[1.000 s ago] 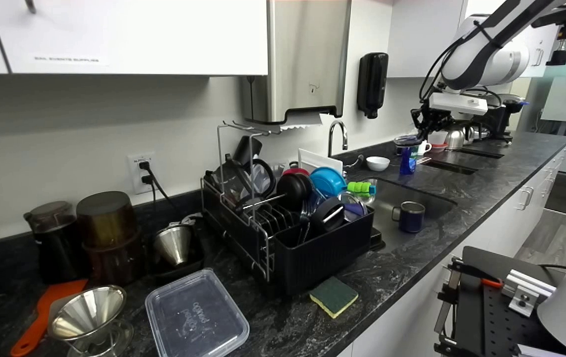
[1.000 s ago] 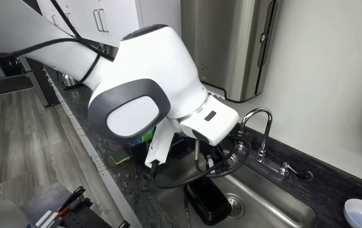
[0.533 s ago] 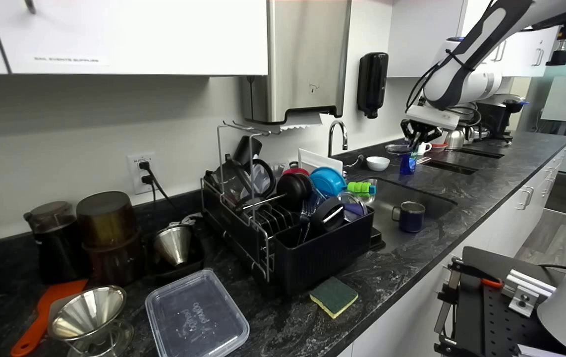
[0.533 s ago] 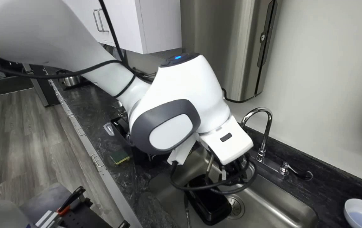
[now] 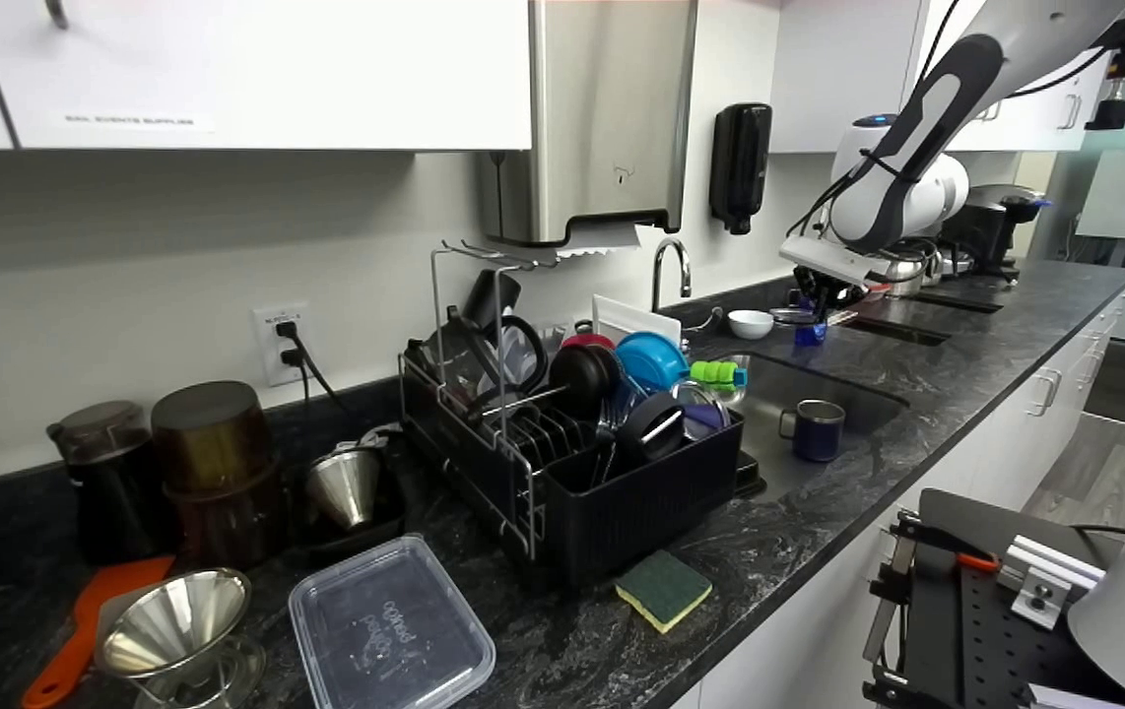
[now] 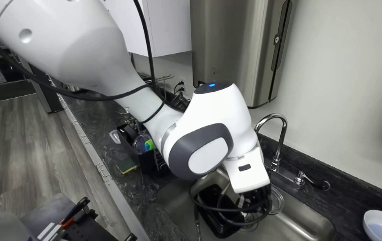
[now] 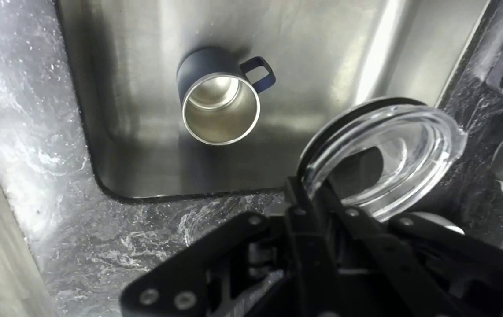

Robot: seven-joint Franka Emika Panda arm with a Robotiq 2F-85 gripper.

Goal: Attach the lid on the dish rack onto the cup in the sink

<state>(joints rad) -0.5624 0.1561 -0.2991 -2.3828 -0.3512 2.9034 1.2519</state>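
A clear round lid [image 7: 427, 145] with a black seal ring is pinched at its rim by my gripper [image 7: 312, 190], whose fingers are shut on it. Tilted, it reaches away to the right in the wrist view. An open navy cup [image 7: 223, 101] with a bright metal inside sits upright in the steel sink [image 7: 317, 48], left of the lid and apart from it. An exterior view shows the lid [image 5: 795, 316] beyond the cup [image 5: 819, 431] and higher, below the arm. The black dish rack [image 5: 641, 522] is full of dishes beside the sink.
A chrome faucet [image 6: 279, 134] rises behind the sink. In the basin lies a black tray [image 6: 222, 219]. A white bowl [image 5: 751, 324] and a blue bottle [image 5: 809, 335] stand on the counter past the sink. A sponge [image 5: 664, 589] lies by the rack.
My arm has come down with the lid, moving left in an exterior view and right in the other exterior view. The grip on the lid has stayed; the cup has not moved.
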